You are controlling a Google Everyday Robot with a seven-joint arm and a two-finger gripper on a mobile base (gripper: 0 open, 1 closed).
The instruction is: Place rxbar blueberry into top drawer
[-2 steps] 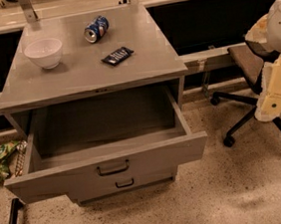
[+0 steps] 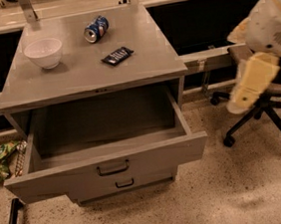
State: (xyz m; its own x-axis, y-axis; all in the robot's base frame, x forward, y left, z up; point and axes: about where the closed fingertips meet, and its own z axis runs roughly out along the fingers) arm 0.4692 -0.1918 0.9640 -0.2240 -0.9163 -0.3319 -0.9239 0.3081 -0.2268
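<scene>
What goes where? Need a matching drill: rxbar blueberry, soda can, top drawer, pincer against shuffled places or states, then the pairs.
1. rxbar blueberry
2. soda can
3. top drawer
4. pincer

A. pulled open
B. right of the cabinet, over the office chair
C. on its side at the back of the cabinet top
D. flat near the middle of the cabinet top, right of the bowl

Pairs: 1-D, 2-C, 3-A, 4-B
</scene>
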